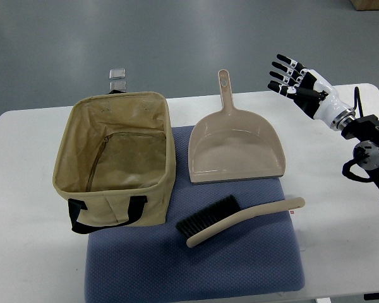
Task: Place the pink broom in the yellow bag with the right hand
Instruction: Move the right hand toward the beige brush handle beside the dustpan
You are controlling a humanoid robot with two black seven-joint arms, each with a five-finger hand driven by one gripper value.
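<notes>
Hovering right hand (297, 79) spread | broom (237, 221) on mat (240, 265) | bag (117, 161) unlabeled

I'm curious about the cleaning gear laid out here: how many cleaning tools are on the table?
2. The dustpan lies on the blue mat, right of the bag; the brush lies on the mat in front of the dustpan. Nothing seems hidden.

One open fabric bag (115, 165), one dustpan (235, 146), one hand brush (237, 219) and one blue mat (196, 259) share the desk (25, 252).

Broom (240, 221) on blue mat (196, 265), bag (117, 164) left, right robot hand (297, 82) spread
</notes>
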